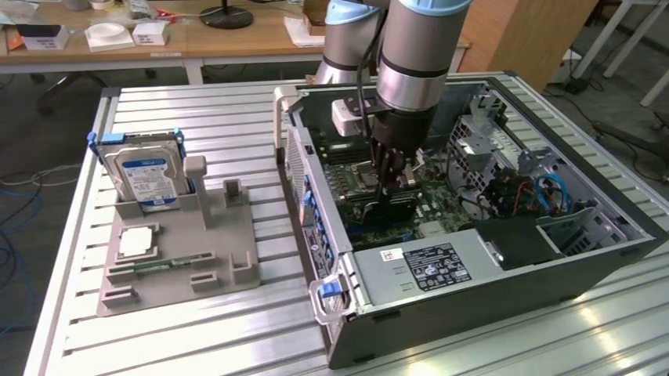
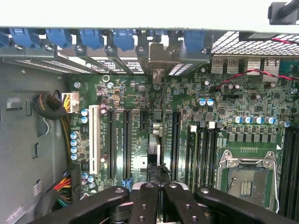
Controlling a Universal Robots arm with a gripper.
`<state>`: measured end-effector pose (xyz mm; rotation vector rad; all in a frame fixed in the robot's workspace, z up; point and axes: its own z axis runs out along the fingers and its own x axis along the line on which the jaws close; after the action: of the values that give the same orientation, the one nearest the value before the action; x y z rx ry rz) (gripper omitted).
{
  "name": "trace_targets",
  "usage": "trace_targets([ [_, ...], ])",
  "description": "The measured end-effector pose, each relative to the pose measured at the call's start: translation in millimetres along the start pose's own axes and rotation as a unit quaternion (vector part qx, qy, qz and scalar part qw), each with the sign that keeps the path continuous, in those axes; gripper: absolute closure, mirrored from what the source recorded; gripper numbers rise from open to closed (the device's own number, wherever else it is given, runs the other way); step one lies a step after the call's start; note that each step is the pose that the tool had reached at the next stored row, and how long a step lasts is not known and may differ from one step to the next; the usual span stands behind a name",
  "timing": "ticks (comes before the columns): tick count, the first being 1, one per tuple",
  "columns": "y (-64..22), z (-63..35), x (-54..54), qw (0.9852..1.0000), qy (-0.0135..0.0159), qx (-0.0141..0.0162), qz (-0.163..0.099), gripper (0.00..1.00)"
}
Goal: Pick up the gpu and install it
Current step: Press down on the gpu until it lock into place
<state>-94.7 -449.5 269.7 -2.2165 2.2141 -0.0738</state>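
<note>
1. Exterior view, centre of the frame: the robot arm reaches down into the open computer case [image 1: 585, 258], which lies on its side on a slatted metal table [image 1: 209, 329].
2. The gripper [image 1: 389, 190] sits low over the motherboard [image 1: 361, 176], its dark fingers pointing down among the expansion slots.
3. The gpu [image 1: 391, 210] shows as a dark thin card standing on edge directly under the fingers, at the board's surface.
4. In the wrist view, the gripper [image 2: 160, 186] fills the lower middle of the frame; its black fingers [image 2: 145, 203] are drawn close together, pinching the top edge of the gpu [image 2: 157, 140].
5. The card runs as a narrow edge-on strip up the middle of the green motherboard [image 2: 233, 107], between the long black slots, and its metal end bracket [image 2: 157, 60] meets the case's rear slot openings at upper centre.
6. Whether the card is fully seated in its slot cannot be told.
7. At the exterior view's left, a grey parts holder [image 1: 178, 258] stands on the table, well apart from the case.
8. A hard drive [image 1: 146, 176] with a blue-white label stands upright in the holder's back, and a small green memory stick [image 1: 157, 266] lies near its front.
9. A CPU socket [image 2: 245, 179] sits at lower right of the wrist view.
</note>
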Motion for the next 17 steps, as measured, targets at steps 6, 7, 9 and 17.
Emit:
trace_targets([
  [6, 0.1, 0.0, 0.0, 1.0000, 0.0000, 0.0001, 0.000, 0.90],
  [7, 2.7, -0.3, 0.1, 1.0000, -0.0003, 0.0002, 0.000, 0.90],
  [9, 9.9, -0.4, 0.2, 1.0000, -0.0011, 0.0027, 0.000, 0.90],
  [17, 32.6, -1.2, 0.1, 0.9999, -0.0012, 0.0134, 0.000, 0.90],
])
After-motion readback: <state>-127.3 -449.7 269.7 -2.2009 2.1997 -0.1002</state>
